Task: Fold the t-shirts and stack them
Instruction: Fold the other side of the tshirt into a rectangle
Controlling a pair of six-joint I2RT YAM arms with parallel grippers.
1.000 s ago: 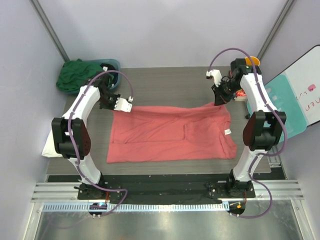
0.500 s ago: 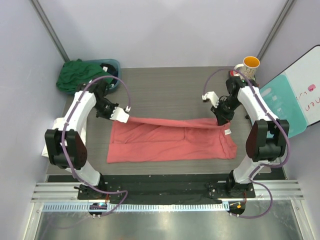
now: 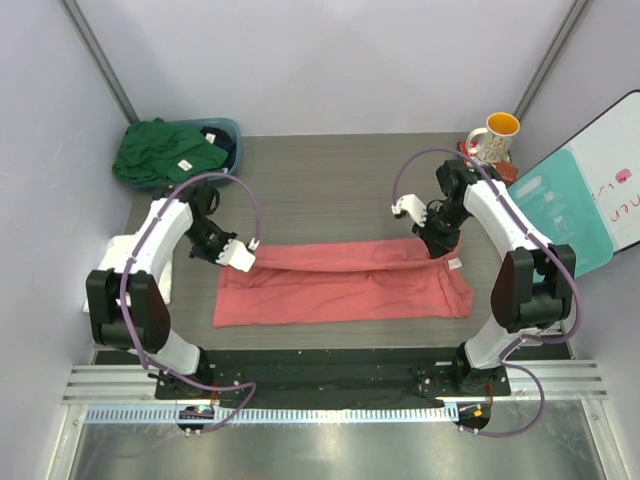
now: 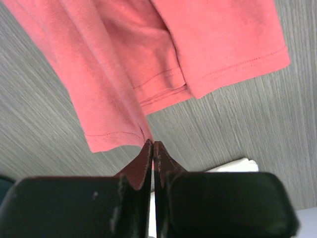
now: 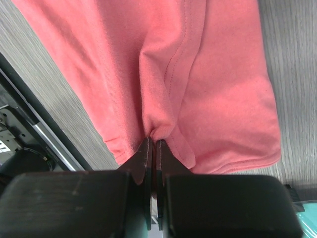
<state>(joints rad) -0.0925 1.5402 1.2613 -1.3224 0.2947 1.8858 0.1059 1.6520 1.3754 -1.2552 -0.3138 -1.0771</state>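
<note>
The worktop [image 3: 330, 170] carries the coral-red t-shirt [image 3: 345, 295], which lies flat with its far edge lifted and doubled partway over toward the near edge. The left arm [image 3: 160, 225] bends over the shirt's far left corner. The right arm [image 3: 495, 215] bends over its far right corner. Both wrists angle downward. The left pincer [image 3: 244, 258] is clamped on the shirt's hem, and the right pincer [image 3: 432, 246] is clamped on a bunched fold. The dark green t-shirt [image 3: 160, 150] lies beyond the shirt's far left corner.

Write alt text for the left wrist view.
The left hand, shut, pinches an edge of the coral-red t-shirt, whose hemmed folds fill the upper frame. A grey wood-grain table shows beneath.
</note>
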